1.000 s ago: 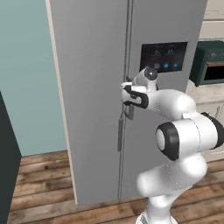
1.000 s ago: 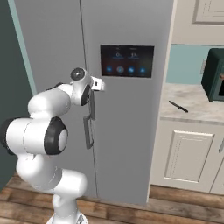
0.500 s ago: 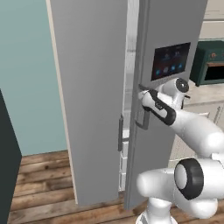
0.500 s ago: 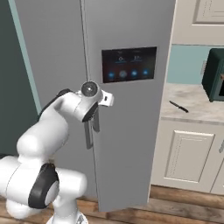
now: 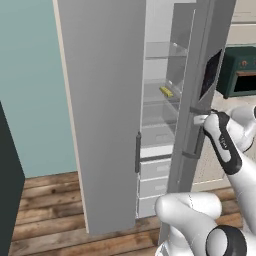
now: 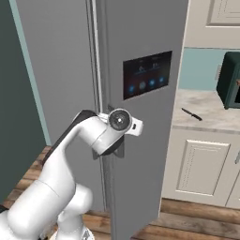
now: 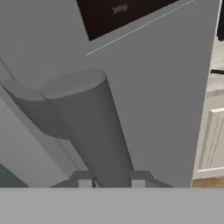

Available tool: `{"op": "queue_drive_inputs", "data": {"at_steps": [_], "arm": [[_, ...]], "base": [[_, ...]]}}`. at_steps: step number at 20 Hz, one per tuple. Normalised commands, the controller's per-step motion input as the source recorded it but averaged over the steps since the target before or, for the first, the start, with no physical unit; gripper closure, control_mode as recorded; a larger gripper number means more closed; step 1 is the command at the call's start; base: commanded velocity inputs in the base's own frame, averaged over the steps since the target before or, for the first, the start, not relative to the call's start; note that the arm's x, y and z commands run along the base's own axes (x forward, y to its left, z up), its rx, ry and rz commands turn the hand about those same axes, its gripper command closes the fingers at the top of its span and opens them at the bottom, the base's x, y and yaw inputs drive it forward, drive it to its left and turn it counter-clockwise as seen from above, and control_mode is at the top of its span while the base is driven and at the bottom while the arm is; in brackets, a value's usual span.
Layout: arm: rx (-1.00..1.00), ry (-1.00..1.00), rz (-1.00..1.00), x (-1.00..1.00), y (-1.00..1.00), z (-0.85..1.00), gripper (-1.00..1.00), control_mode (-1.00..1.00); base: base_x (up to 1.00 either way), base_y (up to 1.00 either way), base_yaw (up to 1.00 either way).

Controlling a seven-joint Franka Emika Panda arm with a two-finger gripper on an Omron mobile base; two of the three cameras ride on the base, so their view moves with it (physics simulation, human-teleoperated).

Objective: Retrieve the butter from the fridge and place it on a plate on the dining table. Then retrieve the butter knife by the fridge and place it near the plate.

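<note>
On the left stands the fridge (image 5: 105, 115) with its left door closed, and through the gap beside it I can see the butter (image 5: 166, 91), a small yellow stick lying on a middle shelf well inside. Further right, the gripper (image 7: 111, 183) is clamped around the right door's handle (image 7: 94, 131) (one finger on each side), which I take as the reason that door stands swung out. Far right, the butter knife (image 6: 191, 114) lies on the counter (image 6: 206, 110), untouched.

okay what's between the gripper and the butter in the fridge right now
In the left base view, the gripper clamps the handle of the open right fridge door. That door's inner edge and open shelf space lie between it and the butter.
</note>
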Motion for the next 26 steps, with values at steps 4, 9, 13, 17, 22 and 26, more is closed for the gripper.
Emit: {"op": "queue_drive_inputs", "data": {"at_steps": [4, 9, 13, 17, 22, 26], "arm": [[0.02, 0.11, 0.0, -0.77, -1.0, 0.24, 1.0, -1.0], [0.0, 0.13, -0.01, -0.41, -0.48, 0.05, 1.0, -1.0], [0.0, 0.03, -0.06, -0.21, 0.0, 0.0, 1.0, -1.0], [-0.02, 0.01, -0.05, -0.2, 0.01, 0.0, -1.0, -1.0], [-0.09, 0.0, -0.06, -0.45, 0.07, 0.2, -1.0, -1.0], [-0.26, 0.0, -0.13, -0.52, 0.39, 0.38, -1.0, -1.0]], "base": [[0.0, 0.0, 0.0], [0.0, 0.0, 0.0], [0.0, 0.0, 0.0], [0.0, 0.0, 0.0], [0.0, 0.0, 0.0], [0.0, 0.0, 0.0]]}}
